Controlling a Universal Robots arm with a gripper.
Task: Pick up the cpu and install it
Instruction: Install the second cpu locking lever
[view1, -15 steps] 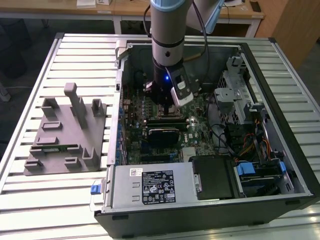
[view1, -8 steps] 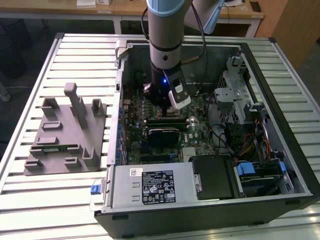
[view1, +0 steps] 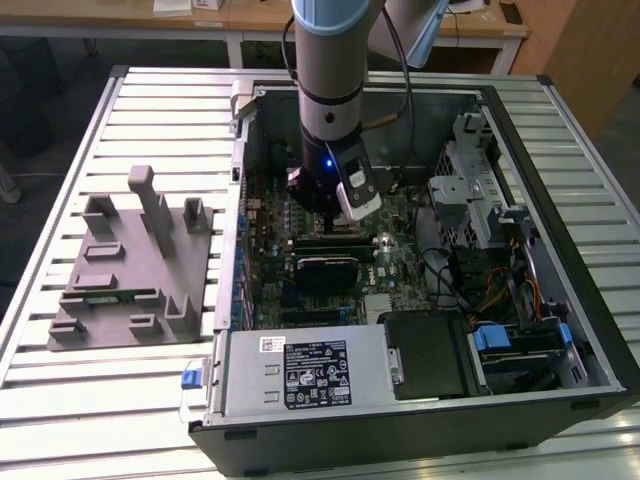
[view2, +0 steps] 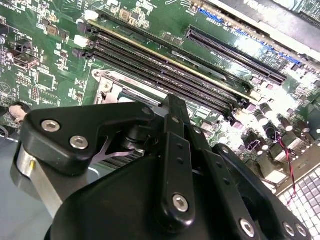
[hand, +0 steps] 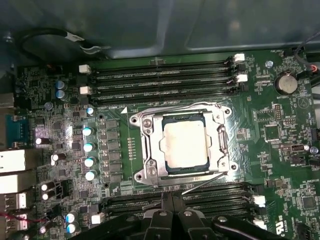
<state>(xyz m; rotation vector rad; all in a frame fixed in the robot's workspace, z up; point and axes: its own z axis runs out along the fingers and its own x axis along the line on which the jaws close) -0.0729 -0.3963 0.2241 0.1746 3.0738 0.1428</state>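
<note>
Lying centre-frame in the first wrist view, the cpu (hand: 185, 145) is seated within the socket frame (hand: 150, 150), the gripper (hand: 172, 212) positioned nearby, jaws together.

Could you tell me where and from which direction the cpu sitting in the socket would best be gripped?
Probably from straight above. The cpu lies flat in the metal socket frame, which hems in its edges, so only its pale top face is freely reachable; the side edges look hard to pinch.

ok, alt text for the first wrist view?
A cpu with a pale metal top sits in the metal-framed socket at the centre of a green motherboard. Rows of memory slots run on two sides of it, and the gripper's black body sits at the frame's edge.
</note>
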